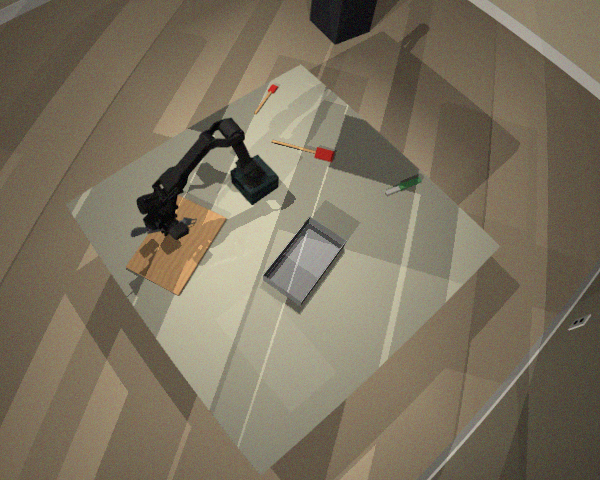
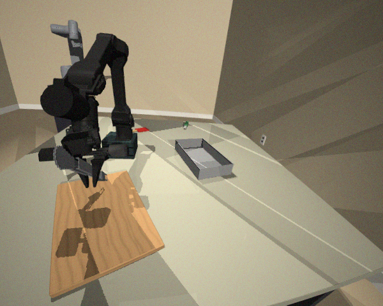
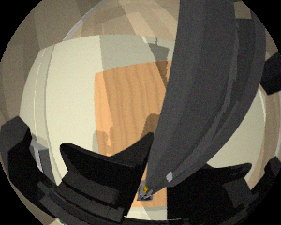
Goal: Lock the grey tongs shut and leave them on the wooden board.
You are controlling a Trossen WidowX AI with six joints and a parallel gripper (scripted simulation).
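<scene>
The grey tongs point(image 1: 141, 231) point(image 2: 65, 160) point(image 3: 203, 89) are held above the wooden board point(image 1: 194, 258) point(image 2: 119, 233) point(image 3: 128, 96). Their arms look close together; whether the lock inside the hinge has caught cannot be seen. In the exterior view they slope, with the hinge end low at the right and the broad tip end higher at the left. A small yellow part shows at the hinge in the wrist view. My gripper point(image 2: 90, 185) point(image 3: 159, 138) is shut on the tongs near the hinge end, fingers pointing down. Their shadow lies apart from them on the board.
The roasting tin point(image 1: 280, 289) point(image 2: 215, 171) stands beside the board, with no tongs on it. Two red-headed tools point(image 1: 324, 154) point(image 1: 273, 88) and a green-handled tool point(image 1: 410, 183) point(image 2: 185, 123) lie farther back. The arm's base point(image 1: 253, 180) stands near the board's back end.
</scene>
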